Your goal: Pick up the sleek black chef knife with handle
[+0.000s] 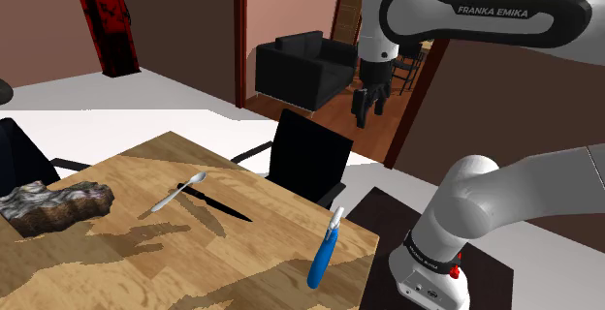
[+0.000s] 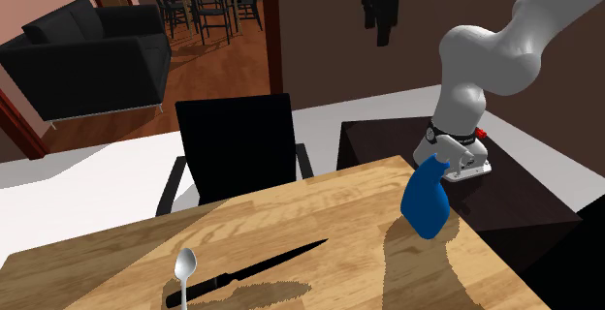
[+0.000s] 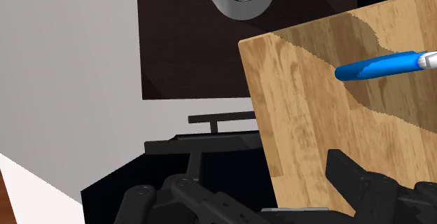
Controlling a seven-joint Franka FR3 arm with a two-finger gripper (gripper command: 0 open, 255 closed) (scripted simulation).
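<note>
- Here, in the shoulder view, the black chef knife point(image 1: 215, 203) lies flat on the wooden table point(image 1: 116, 260), with a silver spoon point(image 1: 179, 193) at its handle end. The gripper point(image 1: 368, 118) hangs high over a black chair point(image 1: 310, 153), well apart from the knife, its jaws released and holding nothing.
- In the second exterior view, the knife's blade points toward a blue spray bottle point(image 2: 425, 201) near the table's corner.
- In the wrist view, the fingers point(image 3: 350, 177) stand apart above the table's corner and the chair.

black sofa point(image 1: 305, 66) beyond wooden table point(image 1: 145, 269), black chair point(image 1: 310, 158) alongside
</note>
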